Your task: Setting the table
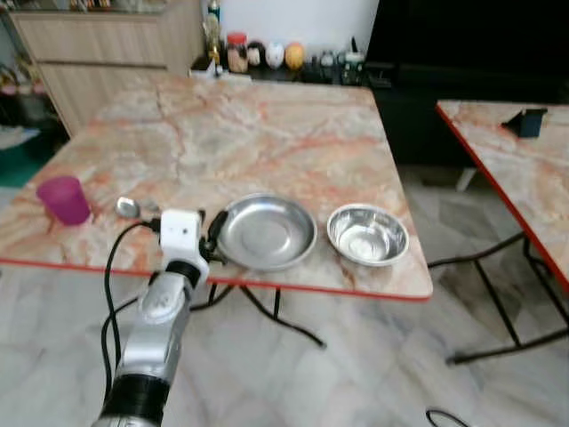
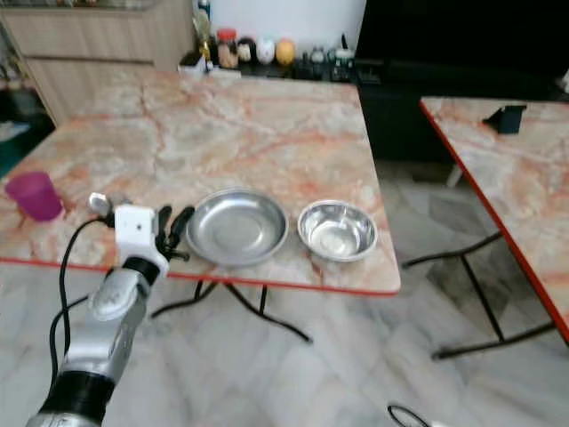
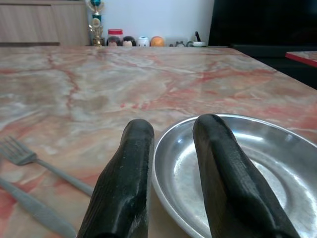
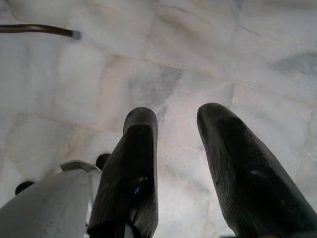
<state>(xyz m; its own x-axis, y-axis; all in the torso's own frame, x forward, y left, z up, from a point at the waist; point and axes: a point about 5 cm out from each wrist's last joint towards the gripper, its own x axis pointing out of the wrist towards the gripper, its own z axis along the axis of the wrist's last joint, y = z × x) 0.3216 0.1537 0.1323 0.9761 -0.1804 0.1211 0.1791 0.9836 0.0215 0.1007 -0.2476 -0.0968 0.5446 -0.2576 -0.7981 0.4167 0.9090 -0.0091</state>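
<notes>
A shiny steel plate [image 1: 267, 233] lies near the front edge of the marble table [image 1: 267, 133]. A steel bowl [image 1: 367, 234] sits just right of it. Further left are a spoon [image 1: 127, 207] and a purple cup [image 1: 64, 199]. My left gripper [image 1: 214, 233] is at the plate's left rim, open, one finger over the plate [image 3: 247, 168] and the other outside, nothing held. A fork [image 3: 22, 153] and the spoon [image 3: 34, 210] lie on the table left of the fingers. My right gripper [image 4: 176, 116] hangs open over the floor tiles.
Jars and bottles [image 1: 262, 55] stand beyond the table's far edge. A second marble table [image 1: 507, 160] with a dark object [image 1: 531, 122] stands to the right, across a gap of floor. Wooden cabinets [image 1: 98, 44] are at the back left. Metal table legs [image 1: 267, 311] cross under the front edge.
</notes>
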